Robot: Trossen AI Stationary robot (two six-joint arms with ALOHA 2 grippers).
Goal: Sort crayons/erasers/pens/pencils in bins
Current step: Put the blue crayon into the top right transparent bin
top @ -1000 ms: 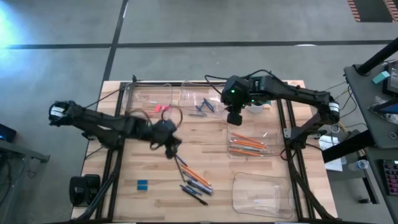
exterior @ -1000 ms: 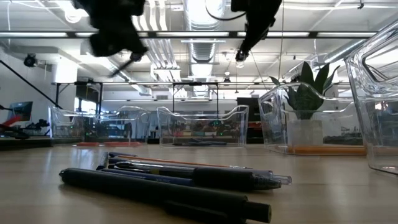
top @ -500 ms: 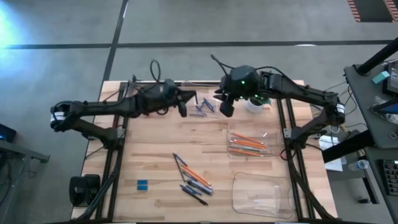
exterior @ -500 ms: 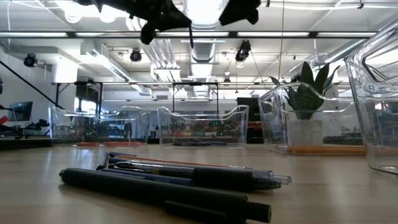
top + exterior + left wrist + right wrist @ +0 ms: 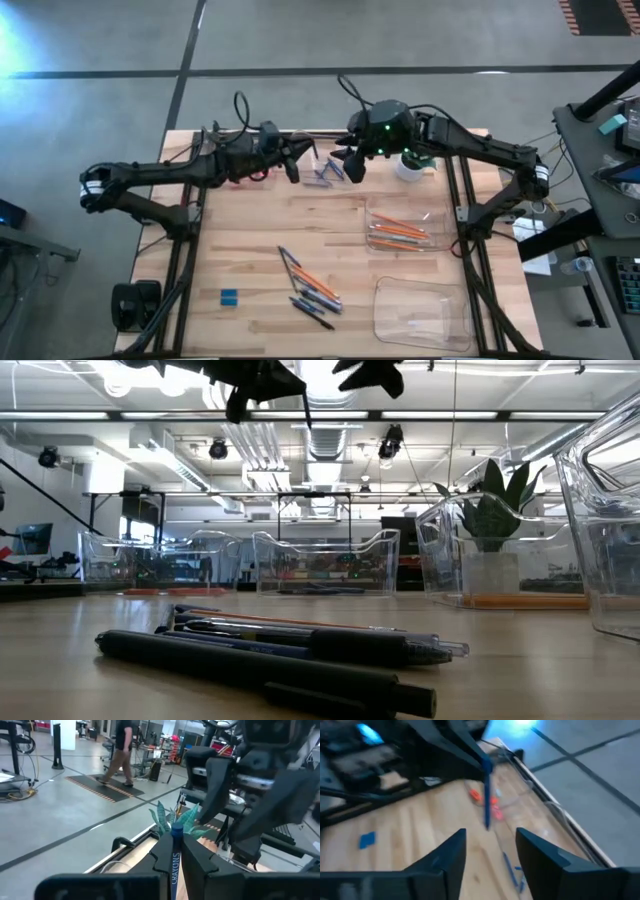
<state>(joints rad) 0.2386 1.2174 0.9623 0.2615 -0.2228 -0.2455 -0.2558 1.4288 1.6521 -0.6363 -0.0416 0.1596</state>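
The left tool [image 5: 292, 168] is clamped on a blue crayon [image 5: 174, 860]; only the left wrist view shows the printed lettering on it. The right tool [image 5: 350, 163] faces it with fingers [image 5: 447, 857] spread wide, grasping nothing. The high view places both tools above the far bins [image 5: 300, 150], where loose crayons [image 5: 325, 174] and pink erasers [image 5: 495, 805] lie. Nearer, pens and pencils [image 5: 308, 285] lie on the table [image 5: 250, 240], a blue eraser [image 5: 229, 296] beside them. One bin [image 5: 400, 230] on the right holds orange pencils.
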